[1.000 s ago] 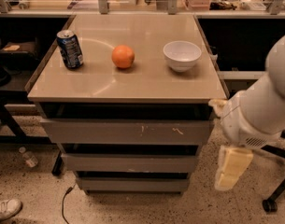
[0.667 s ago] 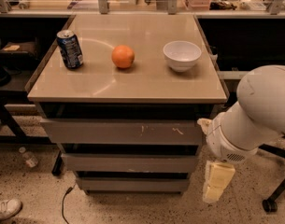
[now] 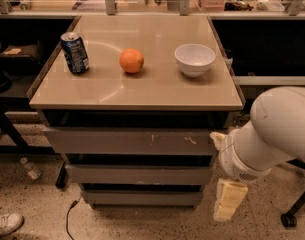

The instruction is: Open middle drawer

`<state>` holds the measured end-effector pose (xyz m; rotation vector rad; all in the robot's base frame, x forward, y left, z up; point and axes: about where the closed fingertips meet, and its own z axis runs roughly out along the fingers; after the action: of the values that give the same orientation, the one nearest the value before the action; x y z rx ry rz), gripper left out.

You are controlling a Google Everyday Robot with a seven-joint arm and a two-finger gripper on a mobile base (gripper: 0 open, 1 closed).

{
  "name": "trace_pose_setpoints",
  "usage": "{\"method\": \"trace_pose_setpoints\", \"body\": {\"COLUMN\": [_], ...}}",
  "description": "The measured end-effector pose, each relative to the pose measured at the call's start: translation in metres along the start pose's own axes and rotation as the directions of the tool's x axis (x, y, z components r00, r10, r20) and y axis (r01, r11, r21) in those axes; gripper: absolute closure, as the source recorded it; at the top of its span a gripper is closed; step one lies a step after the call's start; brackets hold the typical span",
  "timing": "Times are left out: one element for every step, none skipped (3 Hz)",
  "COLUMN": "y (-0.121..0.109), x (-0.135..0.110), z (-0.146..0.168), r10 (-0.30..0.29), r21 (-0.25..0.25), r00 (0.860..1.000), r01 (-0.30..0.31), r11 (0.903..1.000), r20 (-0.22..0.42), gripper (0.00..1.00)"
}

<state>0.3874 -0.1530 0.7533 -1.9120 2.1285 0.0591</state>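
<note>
You're looking at the cabinet (image 3: 137,96) from above and in front. There are three drawer fronts stacked under a tan top.

Middle drawer (image 3: 137,174): plain grey-brown front, second in the stack. It sits below the top drawer (image 3: 129,141), the one with the white scratch marks, and above the bottom drawer (image 3: 142,198). It's closed, with its front in line with the other two. Only a dark gap shows above it, and none of the inside.

Gripper (image 3: 224,211): low at your right, cream-coloured, hanging down from the white arm (image 3: 272,134). It's off the cabinet's right front corner, level with the middle drawer, its fingers reaching above and below that front. It looks clear of the cabinet and isn't touching any front, though the gap is hard to judge from this angle. It's spread wide open. It reads as two separate pale fingers from here, with nothing visibly held in it.

On top, left to right:
- can (image 3: 74,53), upright near the left edge
- orange (image 3: 131,60), near the can but apart from it
- white bowl (image 3: 194,59), upright towards the right side

All three are well apart from the gripper.

On the speckled floor at your left:
- a small bottle (image 3: 29,168) on its side beside the cabinet's left leg
- a white shoe (image 3: 6,223) in the corner
- a dark cable (image 3: 69,216) running out below the bottom drawer
</note>
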Motion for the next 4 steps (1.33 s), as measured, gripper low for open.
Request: {"method": "trace_pose_setpoints", "body": {"y": [-0.002, -0.012, -0.018, -0.018], "x": [0.01, 0.018, 0.029, 0.029], "z": [0.041, 0.077, 0.12, 0.12], "r10": [-0.014, -0.022, -0.01, -0.01], "r21": [0.043, 0.094, 0.097, 0.097], "r00": [1.0, 1.0, 1.0, 1.0], "r01": [0.014, 0.023, 0.012, 0.012], "r11": [0.999, 0.9953, 0.9952, 0.9952], "r20": [-0.008, -0.016, -0.019, -0.019], "gripper": [0.0, 0.0, 0.0, 0.0]}}
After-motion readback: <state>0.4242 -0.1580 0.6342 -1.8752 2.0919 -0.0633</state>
